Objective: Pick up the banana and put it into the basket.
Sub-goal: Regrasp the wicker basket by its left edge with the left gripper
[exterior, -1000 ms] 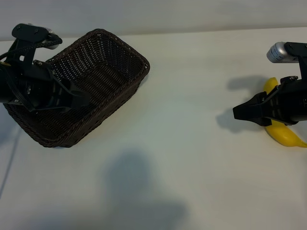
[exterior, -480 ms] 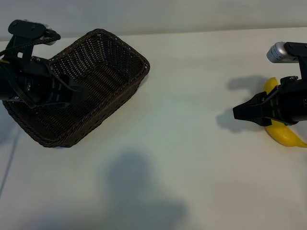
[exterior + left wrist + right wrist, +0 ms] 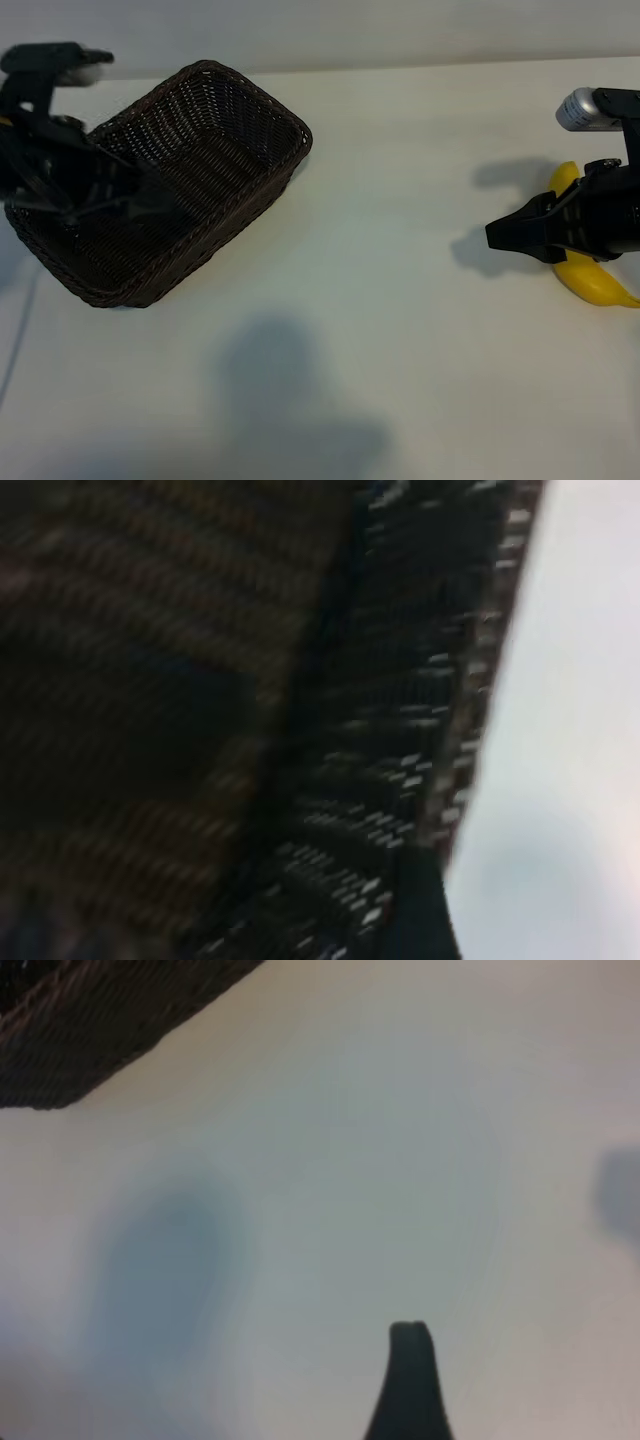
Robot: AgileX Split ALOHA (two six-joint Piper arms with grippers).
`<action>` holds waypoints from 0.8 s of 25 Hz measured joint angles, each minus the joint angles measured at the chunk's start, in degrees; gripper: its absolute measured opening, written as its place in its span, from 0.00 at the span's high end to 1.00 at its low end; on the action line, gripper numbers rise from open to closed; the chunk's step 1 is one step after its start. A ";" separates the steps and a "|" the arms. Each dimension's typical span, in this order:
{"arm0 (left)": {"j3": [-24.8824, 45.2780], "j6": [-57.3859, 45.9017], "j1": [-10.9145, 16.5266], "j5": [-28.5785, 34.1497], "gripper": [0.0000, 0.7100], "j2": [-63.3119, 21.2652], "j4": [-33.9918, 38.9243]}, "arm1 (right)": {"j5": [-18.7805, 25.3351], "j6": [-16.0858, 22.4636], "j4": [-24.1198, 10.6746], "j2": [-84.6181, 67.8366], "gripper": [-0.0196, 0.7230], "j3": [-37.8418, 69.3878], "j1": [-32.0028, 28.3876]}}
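The dark brown woven basket (image 3: pixel 292 128) stands at the table's back left and holds nothing that I can see. My left gripper (image 3: pixel 150 197) hangs low over the basket's left half, smeared by motion; the left wrist view is filled by the basket's weave (image 3: pixel 400 730). The yellow banana (image 3: pixel 590 282) lies on the table at the far right, partly covered by the right arm. My right gripper (image 3: pixel 493 238) points left, open and empty, its tips past the banana toward the table's middle. One dark finger (image 3: pixel 410 1380) shows over bare table, with a basket corner (image 3: pixel 90 1030) far off.
The white table (image 3: pixel 400 150) stretches wide between basket and banana. A broad soft shadow (image 3: pixel 290 400) lies on it at the front centre. A pale wall runs along the back edge.
The left arm has drawn back to the left over the basket, its camera end rising toward the corner. The right arm and the banana have not moved.
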 joint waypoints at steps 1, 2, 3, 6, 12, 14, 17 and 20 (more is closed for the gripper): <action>-0.98 -4.05 0.00 0.69 0.21 0.00 2.86 | 0.00 0.00 0.00 0.00 0.21 0.00 0.00; -2.32 -8.95 0.00 1.55 0.21 0.00 6.30 | -0.05 0.00 0.00 0.00 0.21 0.00 0.00; -3.21 -13.47 0.00 2.65 0.21 0.00 9.05 | -0.05 0.00 0.00 0.00 0.21 0.00 0.00; -5.18 -23.43 0.00 4.92 0.21 0.00 16.41 | -0.05 0.00 0.00 0.00 0.21 0.00 0.00; -5.40 -30.44 0.00 7.36 0.21 0.48 19.78 | -0.05 0.05 0.00 0.00 0.21 0.00 0.00; -5.42 -33.63 0.00 8.02 0.21 1.49 20.62 | -0.05 0.05 0.00 0.00 0.21 0.00 0.00; -5.56 -39.64 0.00 8.34 0.21 3.84 22.97 | -0.05 0.11 0.00 0.00 0.21 0.00 0.00; -5.68 -44.31 0.00 8.63 0.21 6.39 24.82 | -0.05 0.23 0.00 0.00 0.21 0.00 0.00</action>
